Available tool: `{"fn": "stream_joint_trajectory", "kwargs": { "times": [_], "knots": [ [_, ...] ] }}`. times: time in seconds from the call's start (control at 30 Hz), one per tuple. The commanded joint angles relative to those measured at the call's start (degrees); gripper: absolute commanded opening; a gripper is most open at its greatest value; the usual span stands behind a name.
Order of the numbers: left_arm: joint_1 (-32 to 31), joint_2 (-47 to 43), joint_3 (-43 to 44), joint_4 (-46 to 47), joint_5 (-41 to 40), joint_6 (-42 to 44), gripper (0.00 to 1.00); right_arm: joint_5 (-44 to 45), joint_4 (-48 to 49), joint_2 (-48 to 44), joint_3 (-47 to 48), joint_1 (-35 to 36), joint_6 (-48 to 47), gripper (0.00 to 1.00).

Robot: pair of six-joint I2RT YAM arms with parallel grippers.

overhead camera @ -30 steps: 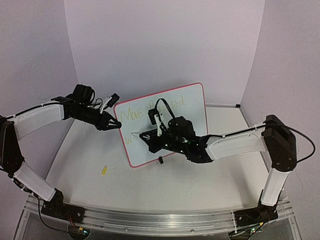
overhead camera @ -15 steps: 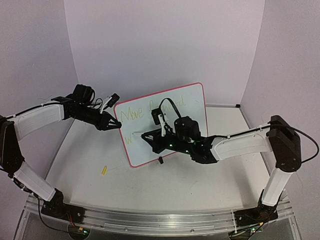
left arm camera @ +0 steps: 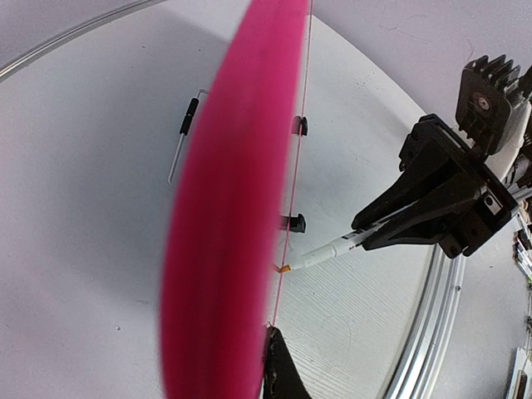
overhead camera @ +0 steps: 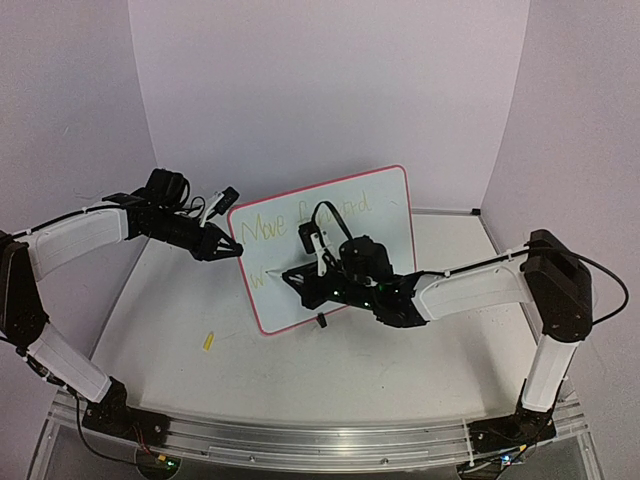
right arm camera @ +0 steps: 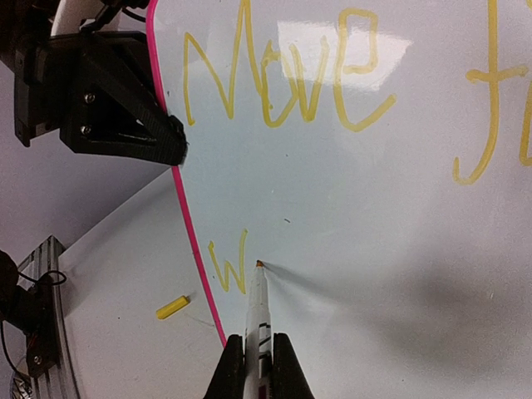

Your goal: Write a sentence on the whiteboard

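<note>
- Top view: the whiteboard (overhead camera: pixel 388 228) stands on the table (overhead camera: pixel 400 350), near its middle, leaning a little backward. Its face is turned toward the arms.
- The left gripper (overhead camera: pixel 233 250) is closed on the left rim of the whiteboard.
- The right gripper (overhead camera: pixel 300 279) is clamped on a thin marker (overhead camera: pixel 283 273), which points to the lower left part of the board.
- The sentence (overhead camera: pixel 262 228) is in yellow-green. "Move" is readable on the upper line, and the next word is partly hidden behind the right arm.
- A small yellow piece (overhead camera: pixel 208 341) lies on the table, in front of the board's left corner.
- Left wrist view: the pink rim of the board (left arm camera: pixel 224 208) is seen from its edge and is blurred. The yellow tip of the marker (left arm camera: pixel 328 252) meets the board face. Two small black feet (left arm camera: pixel 293 222) stand out from the board.
- Right wrist view: the two fingers (right arm camera: pixel 287 376) pinch the marker (right arm camera: pixel 258 307). Its tip touches the board just right of a "w" on the lower line, under "Move" (right arm camera: pixel 283 75).
</note>
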Motion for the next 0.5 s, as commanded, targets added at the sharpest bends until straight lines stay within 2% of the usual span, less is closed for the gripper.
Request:
{"fn": "stream_joint_trajectory", "kwargs": {
  "times": [0.0, 0.47],
  "knots": [
    [-1.6, 2.0, -0.3, -2.0, -4.2, 2.5, 0.00, 2.8, -1.7, 1.5, 2.9, -0.1, 0.5, 0.00],
    [-1.6, 2.1, -0.3, -2.1, -4.2, 2.5, 0.00, 3.1, -2.3, 0.8, -1.7, 0.0, 2.8, 0.00]
  ]
}}
